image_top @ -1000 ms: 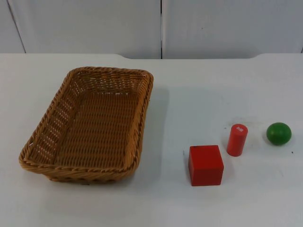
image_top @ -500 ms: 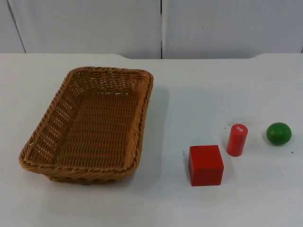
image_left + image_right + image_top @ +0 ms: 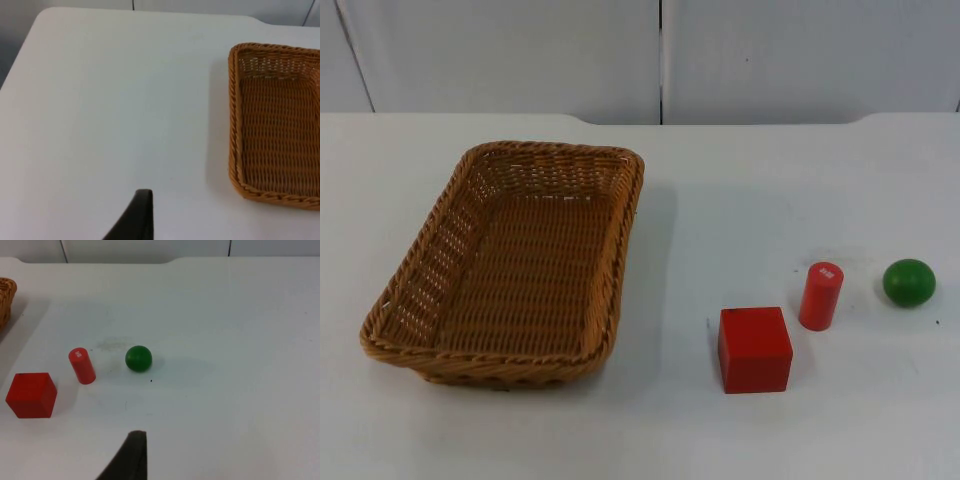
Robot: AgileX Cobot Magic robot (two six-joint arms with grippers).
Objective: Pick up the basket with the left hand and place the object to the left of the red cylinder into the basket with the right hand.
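Observation:
A brown wicker basket (image 3: 525,270) rests empty on the left half of the white table. A red cylinder (image 3: 820,295) stands upright at the right, with a red cube (image 3: 755,349) just left of it and slightly nearer the front edge. My left gripper (image 3: 142,217) hangs over bare table beside the basket (image 3: 280,125), well apart from it. My right gripper (image 3: 132,457) hangs over bare table on the near side of the cube (image 3: 31,395) and the cylinder (image 3: 82,366), touching neither.
A green ball (image 3: 908,282) lies right of the cylinder, also seen as the ball (image 3: 138,358) in the right wrist view. A corner of the basket (image 3: 6,297) edges into that view. The grey partition wall (image 3: 660,55) closes off the table's far side.

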